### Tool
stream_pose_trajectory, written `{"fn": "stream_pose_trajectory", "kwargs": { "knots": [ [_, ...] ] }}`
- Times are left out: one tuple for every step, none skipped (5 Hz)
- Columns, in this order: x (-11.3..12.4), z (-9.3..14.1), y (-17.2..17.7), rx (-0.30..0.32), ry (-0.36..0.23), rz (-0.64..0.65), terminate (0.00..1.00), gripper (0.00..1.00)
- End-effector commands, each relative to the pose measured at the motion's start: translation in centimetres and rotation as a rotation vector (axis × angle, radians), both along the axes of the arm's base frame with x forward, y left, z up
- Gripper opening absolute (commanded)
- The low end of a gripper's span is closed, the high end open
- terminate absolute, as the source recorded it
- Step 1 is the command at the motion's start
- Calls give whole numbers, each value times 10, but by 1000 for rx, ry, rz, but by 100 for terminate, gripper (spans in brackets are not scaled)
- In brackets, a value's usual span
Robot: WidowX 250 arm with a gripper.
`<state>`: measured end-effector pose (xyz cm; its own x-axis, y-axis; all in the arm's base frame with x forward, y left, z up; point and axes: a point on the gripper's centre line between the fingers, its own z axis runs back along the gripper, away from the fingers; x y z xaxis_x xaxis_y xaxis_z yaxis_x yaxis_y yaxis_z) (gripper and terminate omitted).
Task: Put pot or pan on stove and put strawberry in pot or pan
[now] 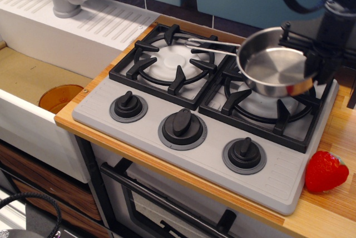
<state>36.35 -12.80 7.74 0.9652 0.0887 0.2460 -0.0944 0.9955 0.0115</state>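
Tool (316,64) grips pan (272,68) rim above right burner.

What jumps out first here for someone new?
The shiny steel pan, held at its right rim by the black pincer over the right burner of the grey stove, its wire handle reaching left. Next, the bright red strawberry, alone on the wooden counter off the stove's front right corner.

Wooden counter (334,204); stove (222,154); strawberry (325,171).
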Motion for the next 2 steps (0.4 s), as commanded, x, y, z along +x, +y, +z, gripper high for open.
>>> {"fn": "stream_pose_trajectory", "kwargs": {
  "knots": [
    [15, 21, 7, 15, -55, -5, 0, 100],
    [14, 20, 10, 8, -44, -10, 0, 100]
  ]
}}
